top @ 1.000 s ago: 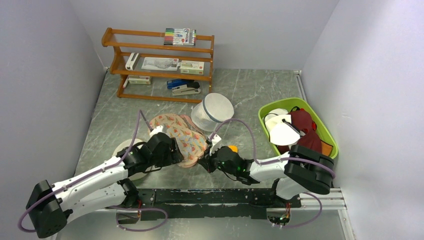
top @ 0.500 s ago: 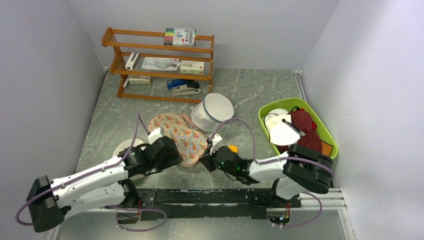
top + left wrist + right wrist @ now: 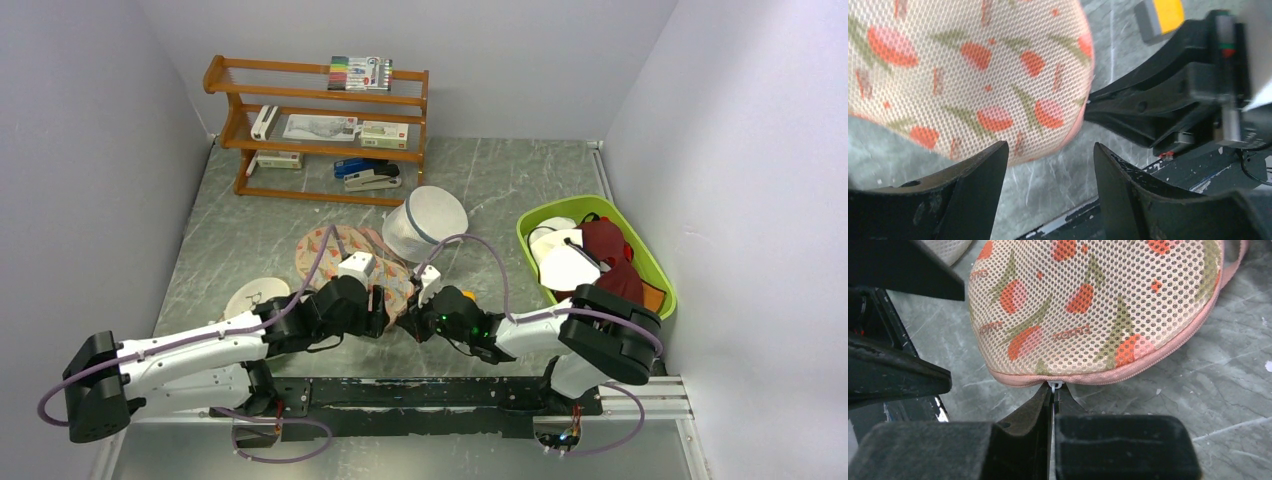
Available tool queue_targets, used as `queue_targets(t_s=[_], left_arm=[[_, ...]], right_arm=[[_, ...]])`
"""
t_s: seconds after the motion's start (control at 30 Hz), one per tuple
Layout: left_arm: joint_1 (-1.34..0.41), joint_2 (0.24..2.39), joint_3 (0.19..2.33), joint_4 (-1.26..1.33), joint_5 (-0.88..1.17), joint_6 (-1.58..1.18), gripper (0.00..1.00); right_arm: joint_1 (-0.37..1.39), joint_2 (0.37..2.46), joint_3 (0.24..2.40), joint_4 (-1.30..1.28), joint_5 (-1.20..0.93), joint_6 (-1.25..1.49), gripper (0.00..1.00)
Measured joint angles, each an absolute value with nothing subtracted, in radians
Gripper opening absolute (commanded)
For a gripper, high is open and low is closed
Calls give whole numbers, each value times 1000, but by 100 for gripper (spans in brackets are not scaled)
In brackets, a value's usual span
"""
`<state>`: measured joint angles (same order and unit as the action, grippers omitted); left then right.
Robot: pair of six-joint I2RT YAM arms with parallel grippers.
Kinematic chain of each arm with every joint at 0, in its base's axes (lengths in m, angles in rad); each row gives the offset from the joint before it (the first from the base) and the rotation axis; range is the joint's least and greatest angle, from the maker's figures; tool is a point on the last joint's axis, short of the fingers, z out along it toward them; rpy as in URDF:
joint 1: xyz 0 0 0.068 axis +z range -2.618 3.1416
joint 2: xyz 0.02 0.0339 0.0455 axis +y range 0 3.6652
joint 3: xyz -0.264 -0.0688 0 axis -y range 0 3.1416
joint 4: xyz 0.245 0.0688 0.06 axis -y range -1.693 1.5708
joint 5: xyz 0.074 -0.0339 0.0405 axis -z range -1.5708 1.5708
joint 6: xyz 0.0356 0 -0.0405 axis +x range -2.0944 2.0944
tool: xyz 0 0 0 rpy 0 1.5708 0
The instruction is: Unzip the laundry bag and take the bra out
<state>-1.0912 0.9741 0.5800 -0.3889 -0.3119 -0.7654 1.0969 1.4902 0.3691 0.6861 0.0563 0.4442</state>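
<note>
The laundry bag (image 3: pixel 335 245) lies flat on the table, beige mesh with red and green flowers and a pink zip edge. My right gripper (image 3: pixel 408 322) is at the bag's near right edge; in the right wrist view it (image 3: pixel 1053 392) is shut on the small white zipper pull (image 3: pixel 1054 385) of the bag (image 3: pixel 1098 305). My left gripper (image 3: pixel 378 305) is open and empty just beside the bag's near edge (image 3: pixel 973 75), its tips (image 3: pixel 1048 165) above bare table and facing the right gripper. The zip looks closed here. The bra is hidden.
A white mesh cylinder (image 3: pixel 425 222) stands just behind the bag. A round cream cap (image 3: pixel 255 297) lies at its left. A green bin (image 3: pixel 640 255) of garments is at the right. A wooden shelf (image 3: pixel 320 125) is at the back. A small orange-topped block (image 3: pixel 466 297) is by the right wrist.
My left gripper has moved right along the bag's near edge, close to the right gripper, uncovering the cream cap. The right gripper has stayed on the zipper pull.
</note>
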Motion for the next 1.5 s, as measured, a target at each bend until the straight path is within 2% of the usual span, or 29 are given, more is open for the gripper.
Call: queue_targets(t_s=[0.23, 0.33, 0.47, 0.67, 0.93, 1.2, 1.4, 1.5], left_arm=[[-1091, 1036, 580, -201, -270, -586, 67], [-1091, 1107, 580, -160, -257, -565, 59], [-1091, 1164, 580, -157, -265, -566, 55], [-1091, 1166, 562, -150, -277, -584, 59], [-1091, 1137, 497, -141, -275, -625, 53], [-1091, 1146, 496, -136, -279, -647, 34], [-1091, 1166, 494, -132, -287, -672, 13], [-1091, 1169, 485, -126, -289, -690, 7]], right_arm=[[1082, 1499, 369, 692, -20, 445, 0], [1081, 1499, 369, 690, -36, 447, 0], [1078, 1498, 369, 686, -43, 453, 0], [1076, 1498, 369, 686, -50, 458, 0], [1076, 1498, 378, 678, -59, 461, 0], [1076, 1501, 397, 651, -42, 471, 0], [1051, 1508, 410, 603, -8, 505, 0], [1031, 1512, 410, 596, -7, 517, 0]])
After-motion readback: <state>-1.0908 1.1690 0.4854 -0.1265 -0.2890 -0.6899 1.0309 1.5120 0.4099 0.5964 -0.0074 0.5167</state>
